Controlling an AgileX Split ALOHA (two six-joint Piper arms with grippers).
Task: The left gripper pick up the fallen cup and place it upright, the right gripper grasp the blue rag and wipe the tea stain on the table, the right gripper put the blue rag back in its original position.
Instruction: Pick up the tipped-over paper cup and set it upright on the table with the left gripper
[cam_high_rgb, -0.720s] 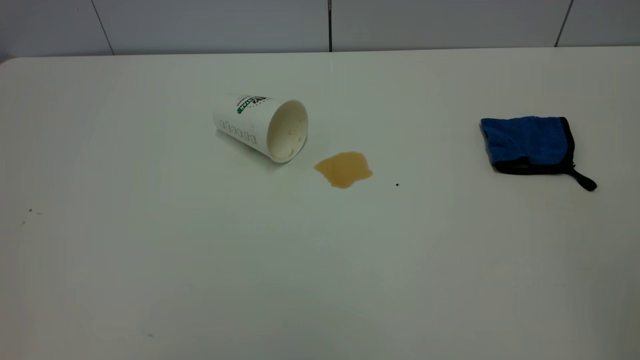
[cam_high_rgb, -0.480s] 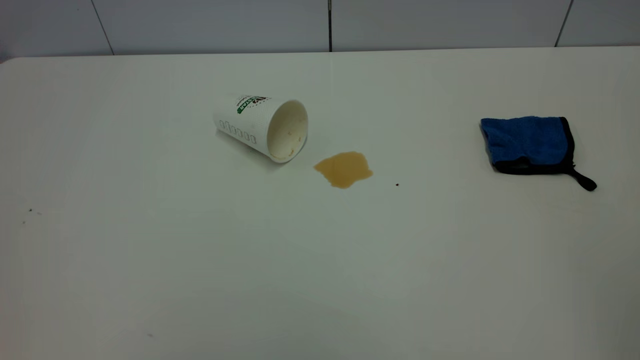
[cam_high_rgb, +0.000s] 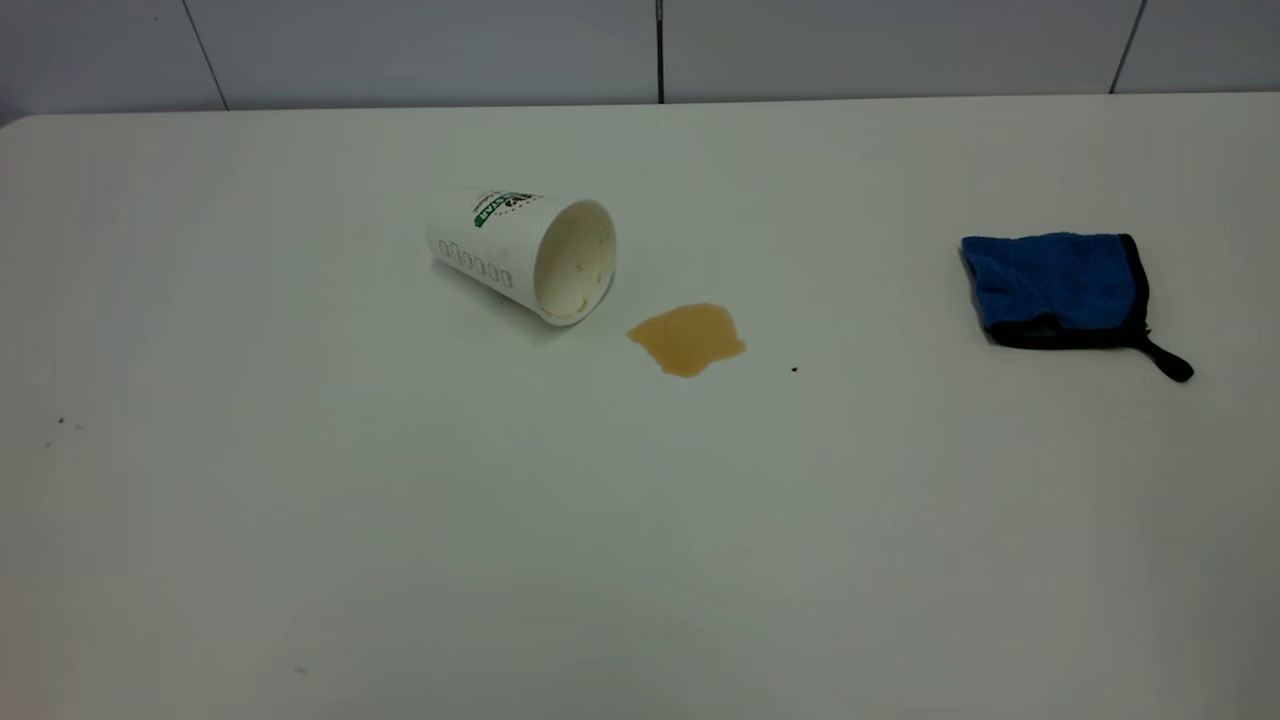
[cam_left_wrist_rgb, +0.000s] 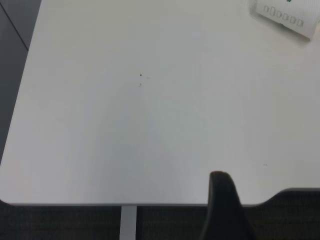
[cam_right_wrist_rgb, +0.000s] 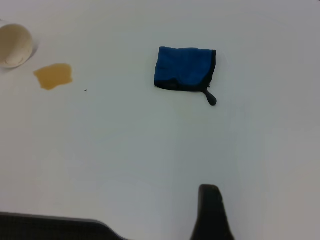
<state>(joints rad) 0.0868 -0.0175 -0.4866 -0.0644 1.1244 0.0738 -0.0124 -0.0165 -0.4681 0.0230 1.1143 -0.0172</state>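
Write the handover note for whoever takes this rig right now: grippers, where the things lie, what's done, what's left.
Left gripper: over the table's near edge, far from the cup, holding nothing seen.
Right gripper: also back at the near edge, well short of the rag, holding nothing seen.
Tall white paper cup with green print: on its side, mouth toward the stain.
Amber-brown tea stain: beside the cup's mouth, unwiped.
Folded bright blue rag with black edging: flat at the right of the large white table, untouched.
Done: nothing.
Left: stand the cup upright, grasp the rag, wipe the stain, return the rag.
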